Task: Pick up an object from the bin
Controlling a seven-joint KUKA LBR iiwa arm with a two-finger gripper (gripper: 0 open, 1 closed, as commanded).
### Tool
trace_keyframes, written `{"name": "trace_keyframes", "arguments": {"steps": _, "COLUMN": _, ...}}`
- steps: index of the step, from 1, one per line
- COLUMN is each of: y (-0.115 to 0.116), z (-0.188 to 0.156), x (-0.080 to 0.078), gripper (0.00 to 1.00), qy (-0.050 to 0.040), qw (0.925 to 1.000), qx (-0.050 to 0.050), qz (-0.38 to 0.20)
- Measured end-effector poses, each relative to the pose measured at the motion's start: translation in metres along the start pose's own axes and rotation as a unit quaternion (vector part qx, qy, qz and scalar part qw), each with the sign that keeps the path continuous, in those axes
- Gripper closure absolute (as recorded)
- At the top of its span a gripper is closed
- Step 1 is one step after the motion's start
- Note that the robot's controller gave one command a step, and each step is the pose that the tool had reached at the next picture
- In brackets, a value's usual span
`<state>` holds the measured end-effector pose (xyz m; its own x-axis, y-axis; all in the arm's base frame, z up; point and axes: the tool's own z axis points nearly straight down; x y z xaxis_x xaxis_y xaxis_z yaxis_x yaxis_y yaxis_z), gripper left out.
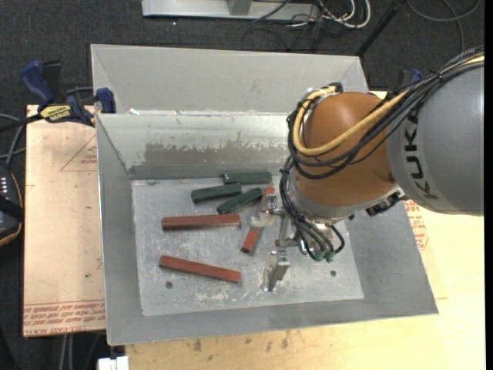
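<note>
My gripper [273, 277] hangs below the orange cover, low over the bin floor at the front middle. Its fingers look open, with a wide gap between them. A short red-brown block [250, 242] lies just up and left of the fingertips, right at the back one. To the left, on the front of the floor, lies a long red-brown bar [199, 269]. A second long red-brown bar [200, 222] lies farther back.
Dark green sticks [231, 179] [239, 200] lie crossed near the back wall, left of the arm. A small pale piece [260, 219] sits beside the wrist. The arm and its cover hide the back right part of the floor.
</note>
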<state>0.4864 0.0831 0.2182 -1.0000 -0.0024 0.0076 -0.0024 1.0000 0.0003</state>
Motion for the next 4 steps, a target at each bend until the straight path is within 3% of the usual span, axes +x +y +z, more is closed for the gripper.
{"name": "trace_keyframes", "arguments": {"steps": 2, "y": 0.001, "z": 0.010, "x": -0.003, "gripper": 0.00, "qy": -0.0103, "qw": 0.9999, "qx": -0.001, "qz": -0.006}}
{"name": "trace_keyframes", "arguments": {"steps": 3, "y": 0.053, "z": 0.142, "x": -0.033, "gripper": 1.00, "qy": -0.0073, "qw": 0.9926, "qx": 0.000, "qz": -0.121}}
{"name": "trace_keyframes", "arguments": {"steps": 4, "y": 0.052, "z": 0.142, "x": -0.033, "gripper": 1.00, "qy": -0.0073, "qw": 0.9926, "qx": 0.000, "qz": -0.121}}
